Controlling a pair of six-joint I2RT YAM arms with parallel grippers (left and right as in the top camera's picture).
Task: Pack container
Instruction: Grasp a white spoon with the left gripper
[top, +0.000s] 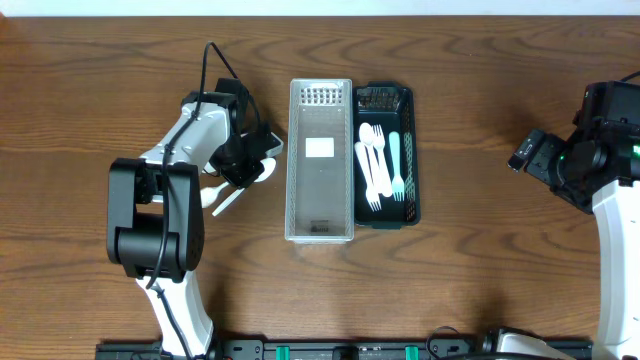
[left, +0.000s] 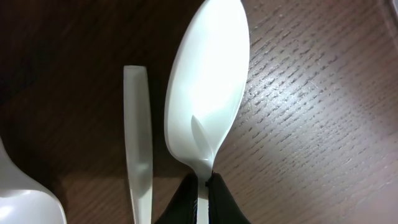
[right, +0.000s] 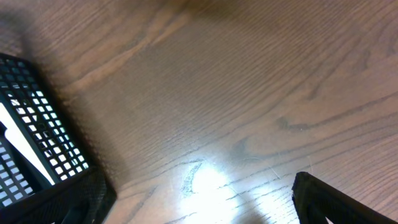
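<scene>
My left gripper is shut on the neck of a white plastic spoon, whose bowl sticks out toward the clear bin. In the left wrist view my left gripper pinches the handle just below the bowl. Beside it lie a flat white handle and part of another white spoon. The dark mesh tray holds white forks and a pale teal fork. My right gripper hangs far right, over bare wood; its fingers are spread wide, holding nothing.
The clear bin stands left of and touching the dark tray, with only a white label inside. White utensils lie on the table under my left arm. The dark tray's corner shows in the right wrist view.
</scene>
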